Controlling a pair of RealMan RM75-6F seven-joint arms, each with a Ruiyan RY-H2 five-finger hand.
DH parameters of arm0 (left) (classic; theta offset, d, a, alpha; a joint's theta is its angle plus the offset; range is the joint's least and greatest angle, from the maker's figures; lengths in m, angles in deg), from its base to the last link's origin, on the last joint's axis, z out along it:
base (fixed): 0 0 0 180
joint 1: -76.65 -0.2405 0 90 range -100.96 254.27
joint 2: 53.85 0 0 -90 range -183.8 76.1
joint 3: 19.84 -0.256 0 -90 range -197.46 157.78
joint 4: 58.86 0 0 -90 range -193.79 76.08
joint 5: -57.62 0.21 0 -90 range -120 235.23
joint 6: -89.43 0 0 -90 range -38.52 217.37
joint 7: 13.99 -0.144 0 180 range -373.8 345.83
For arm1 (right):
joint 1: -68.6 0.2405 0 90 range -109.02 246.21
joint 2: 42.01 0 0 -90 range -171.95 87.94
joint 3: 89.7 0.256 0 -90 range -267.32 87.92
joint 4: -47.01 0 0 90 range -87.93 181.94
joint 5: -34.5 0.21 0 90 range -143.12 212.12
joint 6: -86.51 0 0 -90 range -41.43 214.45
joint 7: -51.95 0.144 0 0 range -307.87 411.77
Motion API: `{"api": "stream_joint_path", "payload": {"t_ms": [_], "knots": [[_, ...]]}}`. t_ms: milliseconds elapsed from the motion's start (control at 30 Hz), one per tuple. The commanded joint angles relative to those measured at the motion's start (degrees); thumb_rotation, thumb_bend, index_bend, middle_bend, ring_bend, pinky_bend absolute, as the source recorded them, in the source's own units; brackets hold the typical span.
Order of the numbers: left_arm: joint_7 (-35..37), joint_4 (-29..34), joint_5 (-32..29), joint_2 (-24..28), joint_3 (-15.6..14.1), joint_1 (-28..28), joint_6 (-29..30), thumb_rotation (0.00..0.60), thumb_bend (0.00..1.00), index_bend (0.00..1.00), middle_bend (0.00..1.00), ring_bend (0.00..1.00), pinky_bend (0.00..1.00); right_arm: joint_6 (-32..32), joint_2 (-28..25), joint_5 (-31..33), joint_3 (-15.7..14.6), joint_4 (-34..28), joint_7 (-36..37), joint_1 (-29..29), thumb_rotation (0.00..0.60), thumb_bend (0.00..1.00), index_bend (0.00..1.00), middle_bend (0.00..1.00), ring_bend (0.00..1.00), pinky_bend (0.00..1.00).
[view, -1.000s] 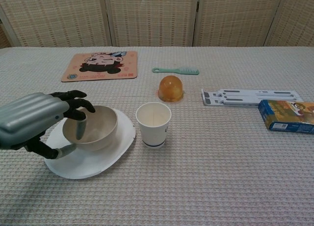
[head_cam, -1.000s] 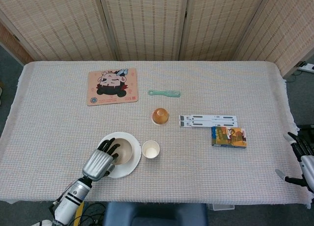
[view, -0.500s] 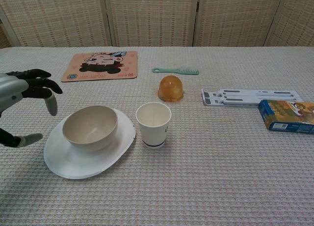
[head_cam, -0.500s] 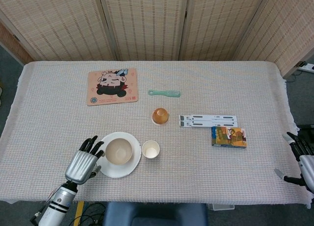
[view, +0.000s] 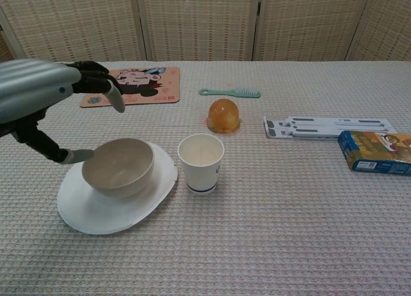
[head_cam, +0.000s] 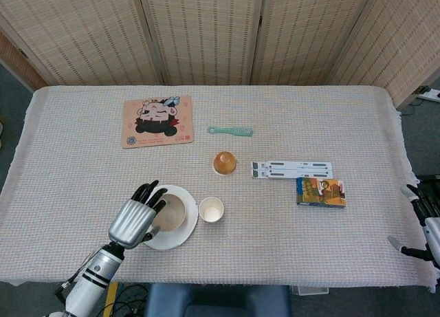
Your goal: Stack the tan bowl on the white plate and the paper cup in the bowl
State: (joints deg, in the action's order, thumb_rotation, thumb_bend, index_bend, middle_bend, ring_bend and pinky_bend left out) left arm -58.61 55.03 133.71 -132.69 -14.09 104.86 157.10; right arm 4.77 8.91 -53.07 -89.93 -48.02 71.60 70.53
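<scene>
The tan bowl sits upright on the white plate near the front left of the table. The paper cup stands upright just right of the plate, apart from the bowl. My left hand hovers above the left side of the bowl, fingers spread, holding nothing. My right hand is at the table's far right edge, fingers apart, empty; it does not show in the chest view.
Behind the cup lies an orange dome-shaped object, then a green comb. A cartoon mat lies at the back left. A white folding stand and a blue box are on the right.
My left hand let go of the bowl and drew back to the left, then came up and back over the bowl's left side. The bowl stays on the plate.
</scene>
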Motion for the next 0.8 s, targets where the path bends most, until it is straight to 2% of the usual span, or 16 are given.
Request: {"api": "stream_joint_path", "payload": {"t_ms": [33,267,800], "knots": [[-1.94,1.2,-5.46,-0.33,2.83,3.52,-3.68,0.6,0.28,0.28,0.18,0.0,0.16,-0.08,-0.03,0.11,0.07,0.14,0.2,-0.07,0.6,0.21,0.0,0.0,0.0,0.0],[-4.14,1.84,-15.51,-0.82,5.37,8.62,-7.06,0.6,0.25,0.21,0.13,0.0,0.16,0.2,0.03,0.53,0.27,0.27,0.32,0.01,0.6,0.21,0.0,0.0,0.0,0.0],[-8.99,-4.22,-30.09,-8.0,5.91,20.98,-10.21,0.6,0.25,0.21,0.12,0.0,0.16,1.22,-0.42,0.95,0.48,1.45,3.19,0.36,0.6,0.21,0.0,0.0,0.0,0.0]]}}
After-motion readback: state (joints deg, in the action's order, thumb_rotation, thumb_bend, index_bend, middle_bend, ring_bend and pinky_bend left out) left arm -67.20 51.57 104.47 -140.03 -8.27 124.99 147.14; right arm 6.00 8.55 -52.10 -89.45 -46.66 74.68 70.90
